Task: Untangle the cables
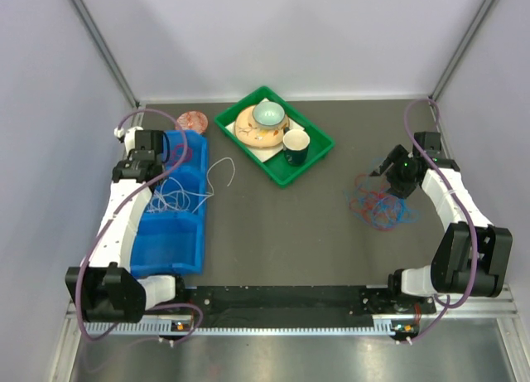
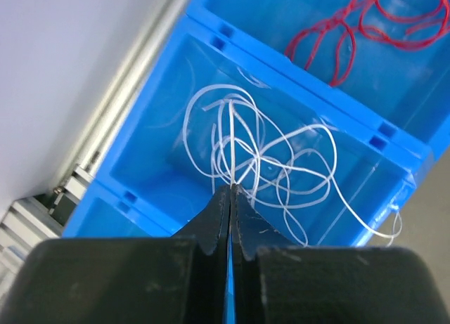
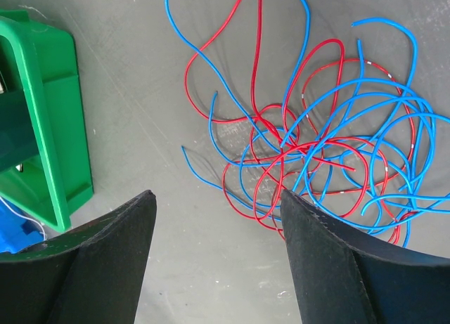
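- left gripper (image 2: 230,197): clenched, and it looks pinched on one strand of the white cable (image 2: 230,138). The strand runs straight out from the fingertips.
- rest of the white cable: loose loops just ahead of and below that gripper, in the middle compartment of the blue bin (image 1: 184,249). One end trails over the bin wall on the gripper's right.
- red cable (image 2: 320,30): already on its own in the next compartment, beyond the gripper and to its right.
- step in hand, my read: drop-off of the white cable, which is already free of the others.
- next move on this side: let go of the strand and lift clear without snagging a loop.
- green tray (image 3: 63,127): off to the right gripper's left, not involved.
- right gripper (image 3: 216,197): released, jaws wide, holding nothing. It hovers over the table (image 1: 273,233).
- red and blue tangle (image 3: 309,155): ahead of the right gripper and mostly to its right, flat on the table, strands crossing many times at the centre.
- next move on this side: choose one colour, pinch an outer loop or free end away from the dense centre, and pull slowly so the knot doesn't tighten.
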`<state>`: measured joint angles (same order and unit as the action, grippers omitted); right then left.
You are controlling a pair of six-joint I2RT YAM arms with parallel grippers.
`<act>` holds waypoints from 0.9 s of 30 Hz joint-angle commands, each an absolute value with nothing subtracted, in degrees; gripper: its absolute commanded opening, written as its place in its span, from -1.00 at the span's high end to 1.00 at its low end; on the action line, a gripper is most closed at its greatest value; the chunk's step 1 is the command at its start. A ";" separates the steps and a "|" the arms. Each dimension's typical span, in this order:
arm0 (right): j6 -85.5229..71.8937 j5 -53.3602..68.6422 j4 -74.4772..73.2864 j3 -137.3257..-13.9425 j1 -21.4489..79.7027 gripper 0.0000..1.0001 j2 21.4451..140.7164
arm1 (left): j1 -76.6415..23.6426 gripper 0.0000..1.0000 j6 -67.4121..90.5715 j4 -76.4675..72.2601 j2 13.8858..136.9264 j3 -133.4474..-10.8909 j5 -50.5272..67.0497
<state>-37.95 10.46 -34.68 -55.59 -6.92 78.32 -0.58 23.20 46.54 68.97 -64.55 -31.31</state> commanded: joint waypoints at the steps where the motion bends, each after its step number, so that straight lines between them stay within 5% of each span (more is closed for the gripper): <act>1: -37.62 10.55 -32.52 -55.37 -7.38 -0.41 76.20 | -0.35 0.53 23.65 45.26 70.57 -63.63 -26.38; 5: -37.79 10.37 -32.52 -54.41 -7.47 -0.41 75.68 | -0.35 -0.51 22.33 44.04 71.46 -65.82 -21.72; 9: -37.88 10.63 -32.43 -54.05 -7.47 -0.41 75.32 | -0.70 -0.83 18.38 41.84 71.80 -67.76 -9.44; 18: -38.23 10.37 -32.26 -53.09 -7.47 -0.41 74.27 | -22.22 -0.77 12.57 46.23 82.08 -72.07 -18.01; 27: -38.58 9.93 -32.26 -51.77 -7.38 -0.41 72.42 | -28.56 -0.65 6.25 52.81 94.47 -76.37 -27.75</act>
